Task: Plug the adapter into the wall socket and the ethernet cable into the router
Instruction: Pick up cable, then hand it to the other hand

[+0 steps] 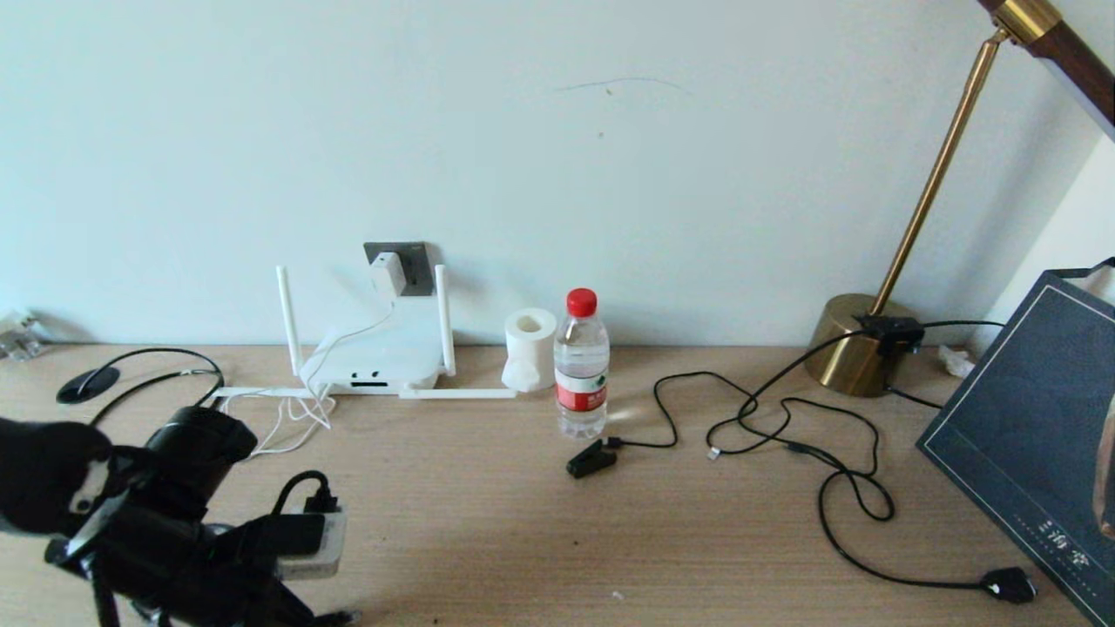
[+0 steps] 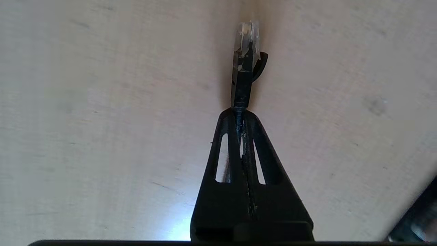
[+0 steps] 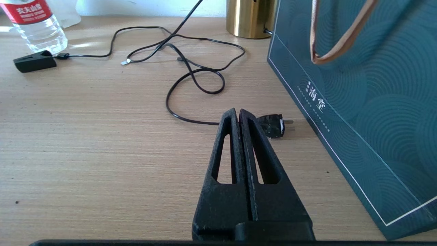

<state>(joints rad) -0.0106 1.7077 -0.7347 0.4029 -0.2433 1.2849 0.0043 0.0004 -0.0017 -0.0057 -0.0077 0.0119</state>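
Pinching the ethernet cable (image 2: 241, 85) just behind its clear-tipped plug, your left gripper (image 2: 241, 111) sits well in front of the router (image 1: 375, 361), to its left. With the adapter (image 1: 388, 273) already in the wall socket (image 1: 416, 266) above the router, you're on the cable step: next, carry the plug to the router's front ports. Your right gripper (image 3: 238, 114) idles closed and empty.

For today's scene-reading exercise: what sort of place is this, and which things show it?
Probably a home or office desk against a wall: a wooden desk top with a brass desk lamp, a white router below a wall socket, and a water bottle.
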